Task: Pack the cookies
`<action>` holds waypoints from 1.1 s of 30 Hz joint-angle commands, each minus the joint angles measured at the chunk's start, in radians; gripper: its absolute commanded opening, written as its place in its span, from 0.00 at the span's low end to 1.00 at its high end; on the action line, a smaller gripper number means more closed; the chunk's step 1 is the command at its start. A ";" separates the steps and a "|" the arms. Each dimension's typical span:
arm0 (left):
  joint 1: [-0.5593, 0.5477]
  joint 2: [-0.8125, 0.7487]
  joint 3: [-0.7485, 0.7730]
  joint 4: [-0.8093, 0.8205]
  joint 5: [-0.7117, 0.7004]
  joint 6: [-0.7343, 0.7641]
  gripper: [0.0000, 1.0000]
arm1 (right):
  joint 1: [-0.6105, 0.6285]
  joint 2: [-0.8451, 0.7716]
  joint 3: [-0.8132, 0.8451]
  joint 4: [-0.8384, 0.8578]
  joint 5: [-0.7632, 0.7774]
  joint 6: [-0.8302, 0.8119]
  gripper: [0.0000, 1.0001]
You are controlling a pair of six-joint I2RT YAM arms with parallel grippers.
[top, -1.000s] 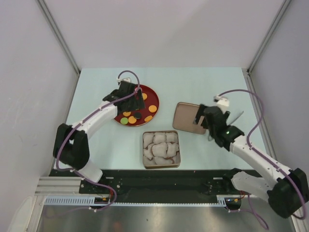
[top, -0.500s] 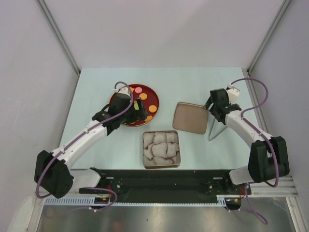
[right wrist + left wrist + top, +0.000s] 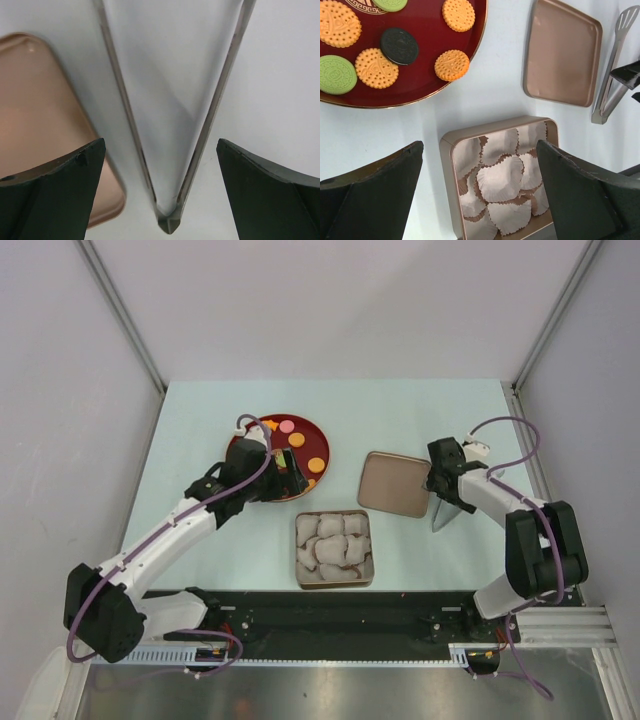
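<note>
Jaws wide on both: my left gripper (image 3: 477, 150) hung over the red plate with round orange cookies (image 3: 452, 65), my right gripper (image 3: 160, 145) over silver metal tongs (image 3: 216, 100).

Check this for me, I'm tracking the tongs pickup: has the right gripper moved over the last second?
Yes. The right gripper shifted right and now sits open over the tongs.
</note>
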 commanded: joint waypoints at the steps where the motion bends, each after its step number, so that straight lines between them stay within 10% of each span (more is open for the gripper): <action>1: -0.008 -0.019 -0.003 0.034 0.042 -0.019 1.00 | -0.024 0.033 -0.017 0.001 0.010 -0.008 1.00; 20: -0.011 0.009 -0.011 0.037 0.036 -0.022 1.00 | -0.097 0.223 0.021 0.081 -0.153 -0.069 0.98; 29: -0.016 0.018 -0.009 0.034 0.033 -0.019 1.00 | -0.099 0.191 -0.034 0.109 -0.166 -0.052 0.74; 33: -0.019 0.023 -0.009 0.034 0.033 -0.020 1.00 | -0.101 0.174 -0.048 0.106 -0.168 -0.052 0.44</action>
